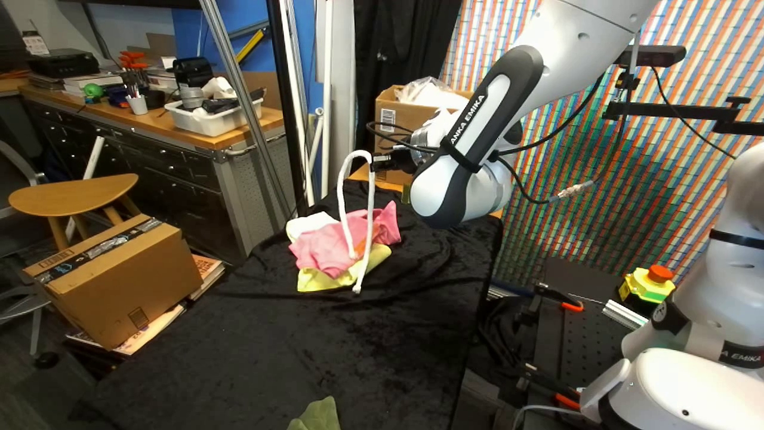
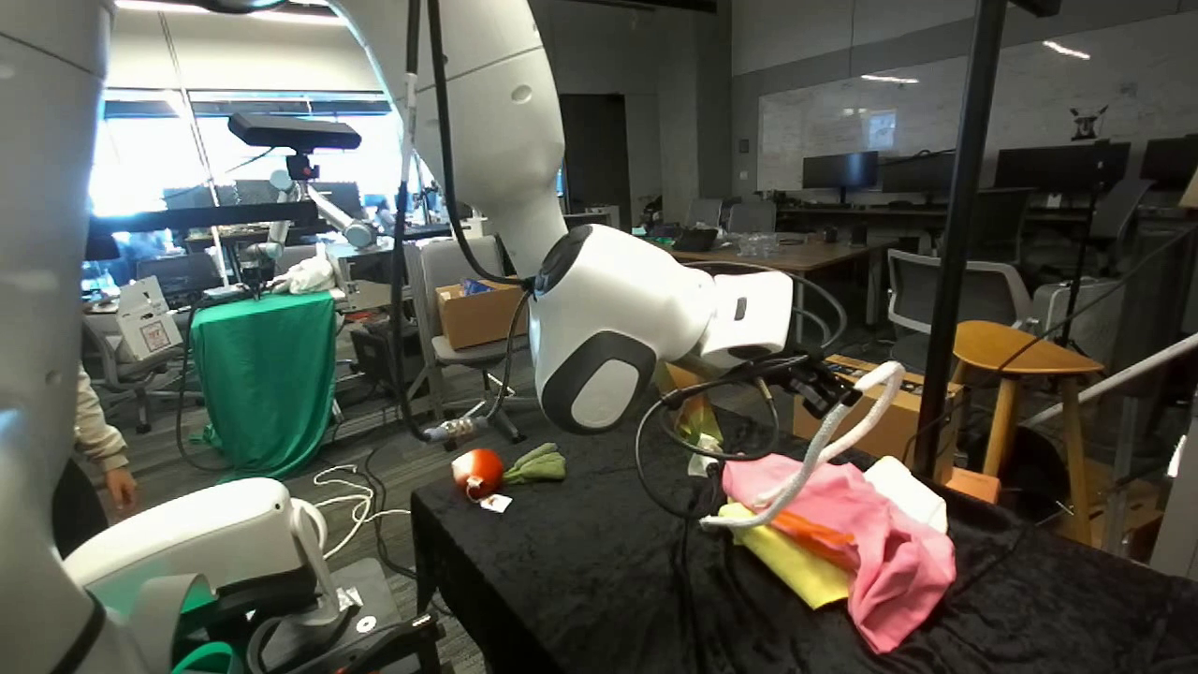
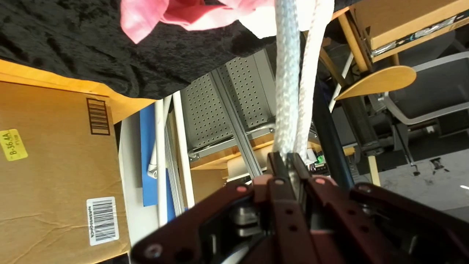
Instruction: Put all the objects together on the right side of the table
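My gripper (image 1: 375,162) is shut on a white rope (image 1: 341,197) and holds it up in a loop with both ends hanging. In the wrist view the fingertips (image 3: 287,157) close on the rope (image 3: 287,73). The rope hangs over a pile with a pink cloth (image 2: 880,562), a yellow cloth (image 2: 796,566), a white cloth (image 2: 908,491) and an orange piece (image 2: 814,534). I cannot tell whether the rope's ends touch the pile. A red-and-white round object (image 2: 477,473) and a green leafy-looking object (image 2: 538,465) lie at another table edge.
The table (image 1: 334,340) has a black cloth. A multicoloured item (image 2: 697,417) is partly hidden behind the arm's cables. A cardboard box (image 3: 55,165) stands beyond the table edge near the gripper. Another cardboard box (image 1: 119,275) stands beside the table.
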Tool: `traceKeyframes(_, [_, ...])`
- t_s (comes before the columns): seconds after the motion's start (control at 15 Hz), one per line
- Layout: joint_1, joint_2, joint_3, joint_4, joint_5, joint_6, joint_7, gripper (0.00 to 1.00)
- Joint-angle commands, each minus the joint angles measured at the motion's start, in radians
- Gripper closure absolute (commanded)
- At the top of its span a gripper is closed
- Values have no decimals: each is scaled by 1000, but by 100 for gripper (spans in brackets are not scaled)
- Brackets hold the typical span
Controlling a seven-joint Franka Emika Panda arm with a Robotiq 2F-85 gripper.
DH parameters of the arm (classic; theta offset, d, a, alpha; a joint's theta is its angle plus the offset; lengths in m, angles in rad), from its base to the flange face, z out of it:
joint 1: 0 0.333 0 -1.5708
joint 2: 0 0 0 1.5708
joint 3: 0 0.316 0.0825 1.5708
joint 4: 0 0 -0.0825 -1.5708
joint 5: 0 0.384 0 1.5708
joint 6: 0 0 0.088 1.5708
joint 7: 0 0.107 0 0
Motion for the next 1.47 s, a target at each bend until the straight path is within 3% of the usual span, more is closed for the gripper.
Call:
traceKeyframes(0.0, [28, 61, -30, 82, 34, -14, -42, 67])
traceKeyframes(0.13, [28, 83, -42, 101, 27, -49, -51, 63])
traceKeyframes(0.67, [62, 94, -76, 91, 40, -227, -163, 3])
traceKeyframes(0.8, [107, 76, -98, 68, 49, -325, -248, 0])
traceKeyframes(1.07, [279, 65, -198, 40, 89, -483, -391, 0])
traceKeyframes(1.4, [629, 105, -457, 54, 55, -681, -474, 0])
